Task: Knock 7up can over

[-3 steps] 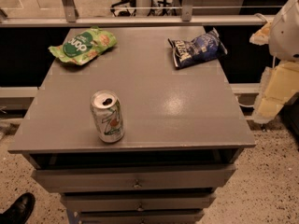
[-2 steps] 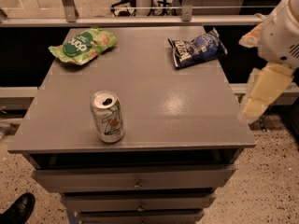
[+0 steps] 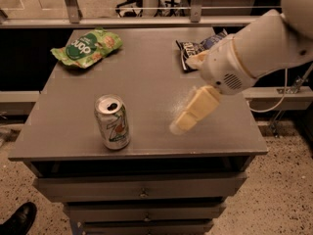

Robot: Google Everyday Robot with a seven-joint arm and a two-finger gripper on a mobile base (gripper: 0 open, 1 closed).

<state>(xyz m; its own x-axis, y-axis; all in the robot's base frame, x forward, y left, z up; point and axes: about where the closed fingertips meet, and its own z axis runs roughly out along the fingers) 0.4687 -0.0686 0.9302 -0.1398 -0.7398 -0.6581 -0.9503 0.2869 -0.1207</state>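
Note:
The 7up can (image 3: 112, 122) stands upright near the front left of the grey table (image 3: 146, 77). It is silver-white with green lettering and an opened top. My gripper (image 3: 184, 95) hangs over the front right part of the table, to the right of the can and apart from it. It is open and empty. One cream finger (image 3: 194, 110) points down-left toward the can; the other (image 3: 197, 59) sits higher, near the blue bag. The white arm (image 3: 266, 40) comes in from the upper right.
A green snack bag (image 3: 86, 47) lies at the back left of the table. A blue chip bag (image 3: 195, 50) lies at the back right, partly hidden by my arm. Drawers sit below the table top. A black shoe (image 3: 17, 219) shows at the bottom left.
My arm has swung in from the right edge over the table, leftward and toward the can. The can and both bags have not moved.

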